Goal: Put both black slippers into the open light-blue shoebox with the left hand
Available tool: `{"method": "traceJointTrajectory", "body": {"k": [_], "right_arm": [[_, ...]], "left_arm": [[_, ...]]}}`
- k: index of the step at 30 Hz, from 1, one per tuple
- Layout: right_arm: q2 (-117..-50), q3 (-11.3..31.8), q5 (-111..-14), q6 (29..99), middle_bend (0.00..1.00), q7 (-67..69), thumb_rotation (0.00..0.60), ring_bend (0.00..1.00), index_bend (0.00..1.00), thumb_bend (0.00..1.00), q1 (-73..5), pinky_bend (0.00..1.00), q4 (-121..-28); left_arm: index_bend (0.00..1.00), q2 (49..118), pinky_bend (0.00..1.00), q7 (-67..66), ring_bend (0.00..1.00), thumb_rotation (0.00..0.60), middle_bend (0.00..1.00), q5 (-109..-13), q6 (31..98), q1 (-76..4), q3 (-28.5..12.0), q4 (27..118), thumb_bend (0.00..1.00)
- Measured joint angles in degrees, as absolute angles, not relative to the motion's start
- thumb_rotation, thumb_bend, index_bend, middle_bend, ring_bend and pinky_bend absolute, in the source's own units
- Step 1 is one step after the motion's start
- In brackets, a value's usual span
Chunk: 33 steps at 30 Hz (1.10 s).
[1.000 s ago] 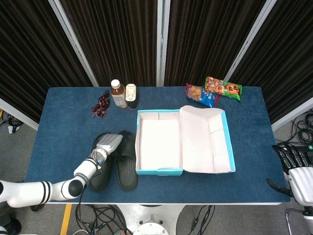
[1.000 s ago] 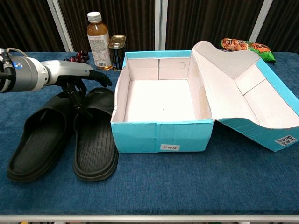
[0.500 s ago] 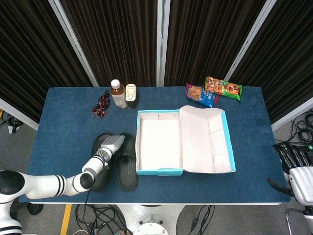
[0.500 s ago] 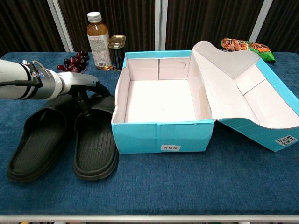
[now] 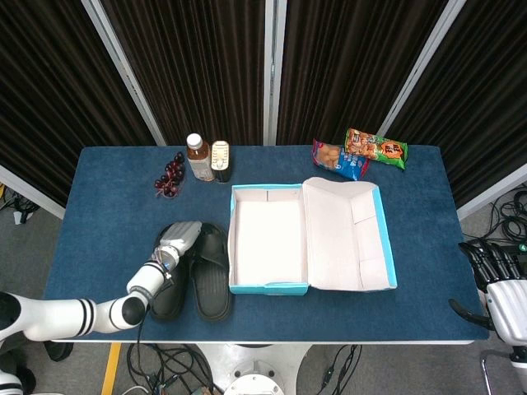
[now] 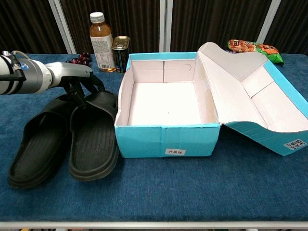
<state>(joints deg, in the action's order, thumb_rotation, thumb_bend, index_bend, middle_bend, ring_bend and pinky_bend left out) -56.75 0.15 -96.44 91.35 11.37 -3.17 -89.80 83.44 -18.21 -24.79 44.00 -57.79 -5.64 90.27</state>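
Note:
Two black slippers lie side by side left of the open light-blue shoebox [image 6: 163, 140] [image 5: 268, 289]. My left hand [image 6: 67, 78] [image 5: 179, 238] reaches over their toe ends, and its fingers [image 6: 77, 94] hook into the strap of the slipper nearer the box [image 6: 94, 144] [image 5: 212, 281]. That slipper sits skewed, its edge overlapping the other slipper [image 6: 34, 150] [image 5: 168, 294]. The box is empty, with its lid folded out to the right. My right hand [image 5: 496, 284] hangs off the table's right edge, fingers apart and holding nothing.
A tea bottle [image 6: 99, 36], a can [image 6: 120, 48] and dark grapes [image 6: 82, 58] stand at the back left. Snack packets [image 5: 375, 149] lie behind the box at the back right. The box's lid [image 6: 262, 103] covers the table to the right.
My left hand has drawn back to the left with the box-side slipper's strap in its fingers. That slipper slid left with it and now overlaps the other one. The right hand has not moved.

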Motion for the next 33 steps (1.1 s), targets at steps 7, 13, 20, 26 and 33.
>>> {"method": "traceJointTrajectory", "body": {"k": [7, 13, 20, 26, 33], "right_arm": [[-56.88, 0.22, -96.76, 91.38, 0.11, 11.51, 0.600, 0.00, 0.00, 0.08, -3.39, 0.00, -89.64], [-56.71, 0.34, -96.98, 91.46, 0.11, 11.33, 0.600, 0.00, 0.00, 0.07, -3.56, 0.00, -89.77], [-56.43, 0.38, -96.88, 91.30, 0.11, 10.54, 0.600, 0.00, 0.00, 0.07, -3.62, 0.00, -90.45], [-56.05, 0.47, -96.70, 90.77, 0.11, 9.68, 0.600, 0.00, 0.00, 0.07, -3.87, 0.00, -91.32], [-55.01, 0.57, -96.06, 90.44, 0.11, 8.57, 0.600, 0.00, 0.00, 0.08, -3.80, 0.00, -92.53]], "left_arm": [[0.50, 79.21, 0.87, -13.95, 0.86, 0.600, 0.50, -30.04, 47.36, -54.66, -7.81, 94.20, 0.27], [0.50, 75.30, 0.87, -9.92, 0.85, 0.600, 0.50, -33.80, 50.64, -51.73, -10.58, 95.97, 0.27], [0.50, 73.78, 0.85, -0.14, 0.84, 0.600, 0.50, -37.85, 52.15, -48.58, -15.54, 96.00, 0.28], [0.50, 78.00, 0.82, 13.66, 0.83, 0.600, 0.49, -46.95, 51.51, -47.23, -20.18, 92.41, 0.28], [0.46, 90.11, 0.78, 21.27, 0.80, 0.600, 0.49, -58.42, 49.65, -50.09, -21.98, 80.19, 0.25]]}}
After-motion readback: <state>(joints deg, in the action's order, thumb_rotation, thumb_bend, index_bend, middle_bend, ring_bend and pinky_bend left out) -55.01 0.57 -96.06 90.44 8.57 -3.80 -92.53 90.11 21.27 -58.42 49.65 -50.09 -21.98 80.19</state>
